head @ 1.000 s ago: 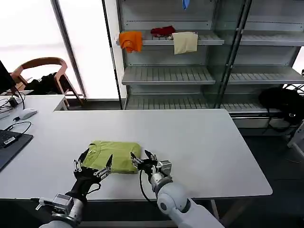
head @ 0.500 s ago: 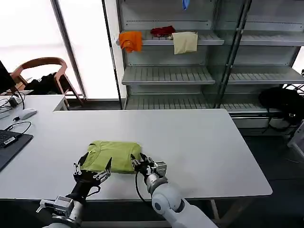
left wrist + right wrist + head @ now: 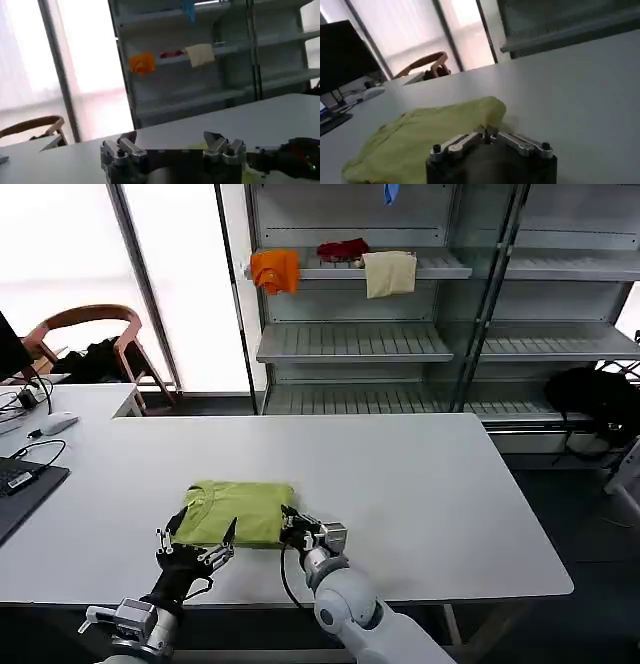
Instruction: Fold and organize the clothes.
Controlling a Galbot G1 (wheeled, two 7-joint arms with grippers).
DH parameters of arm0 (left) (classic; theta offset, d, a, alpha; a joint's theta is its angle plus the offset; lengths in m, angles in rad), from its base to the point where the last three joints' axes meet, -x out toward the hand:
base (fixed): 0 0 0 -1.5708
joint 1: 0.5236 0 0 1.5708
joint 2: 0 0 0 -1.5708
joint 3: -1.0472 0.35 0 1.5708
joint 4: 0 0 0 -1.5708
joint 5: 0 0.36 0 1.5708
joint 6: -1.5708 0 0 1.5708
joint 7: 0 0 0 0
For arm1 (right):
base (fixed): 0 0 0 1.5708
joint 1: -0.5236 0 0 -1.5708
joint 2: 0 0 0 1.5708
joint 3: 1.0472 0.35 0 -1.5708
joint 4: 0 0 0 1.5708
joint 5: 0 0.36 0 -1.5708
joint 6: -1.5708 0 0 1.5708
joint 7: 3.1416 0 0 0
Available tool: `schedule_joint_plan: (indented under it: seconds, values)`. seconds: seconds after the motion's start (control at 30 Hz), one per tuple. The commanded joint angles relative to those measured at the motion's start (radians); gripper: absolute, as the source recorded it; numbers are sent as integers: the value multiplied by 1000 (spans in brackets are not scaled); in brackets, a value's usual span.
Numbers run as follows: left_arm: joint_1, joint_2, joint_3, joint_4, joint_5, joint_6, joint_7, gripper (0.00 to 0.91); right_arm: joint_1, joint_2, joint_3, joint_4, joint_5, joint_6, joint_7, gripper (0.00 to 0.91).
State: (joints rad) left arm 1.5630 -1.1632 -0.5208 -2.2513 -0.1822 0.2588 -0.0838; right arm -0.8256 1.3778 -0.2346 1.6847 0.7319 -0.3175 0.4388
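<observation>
Staying near the frame's lower edge, our left gripper spreads wide while our right gripper pinches the folded T-shirt on the desk, so folding looks nearly finished.

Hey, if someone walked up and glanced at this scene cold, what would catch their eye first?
The lime-green T-shirt, folded into a neat bundle on the white table near its front edge, stands out first. Next, the left gripper and right gripper sit at the bundle's near corners. Behind, an orange cloth and a cream cloth hang from a shelf.
</observation>
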Motion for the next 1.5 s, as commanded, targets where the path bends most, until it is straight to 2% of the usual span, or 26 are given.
schedule_joint_plan:
  seconds: [0.03,0.23,0.33,0.47,0.67,0.7,0.73,0.83,0.97,1.07,1.13,1.23,1.33,1.43,1.5]
  values:
    - [2,-2,0,2,1,0,-1,907,0,-11,6,22,-9,4,2,0]
    - [3,-4,0,-2,0,0,-5,907,-7,-62,31,53,-12,6,-5,0]
    - [4,-4,-2,-4,-2,-1,-7,907,-9,-120,61,86,-3,6,-13,0]
    - [4,-5,-1,-5,-7,-1,-8,907,-23,-200,119,116,31,6,-26,0]
    - [-3,-7,10,-6,-8,1,-8,907,-33,-267,203,120,54,6,-47,0]
    - [-4,-7,11,-6,-8,2,-8,907,-35,-271,210,115,52,6,-56,161]
    - [-5,-8,14,-6,-8,3,-8,907,-38,-276,218,111,46,5,-66,907]
    - [-2,-6,17,-12,-8,4,-7,907,-59,-292,242,99,-8,-9,-127,907]
    - [6,-5,17,-23,-11,5,-8,907,-100,-316,272,114,-177,-23,-147,907]
    - [15,-8,20,-44,-11,5,-9,907,-159,-363,331,178,-280,14,-185,907]
    - [23,-11,23,-62,-11,4,-11,907,-208,-399,371,238,-286,39,-194,907]
    - [35,-16,32,-82,-13,2,-24,907,-326,-484,469,359,-277,119,-200,907]
    - [49,-21,52,-87,-15,-26,-50,907,-441,-535,594,437,-198,152,-192,907]
    - [74,-26,69,-77,-14,-80,-54,907,-618,-556,743,531,-134,211,-145,907]
    - [101,-32,84,-59,-14,-156,-62,907,-721,-542,788,565,-138,266,-112,907]
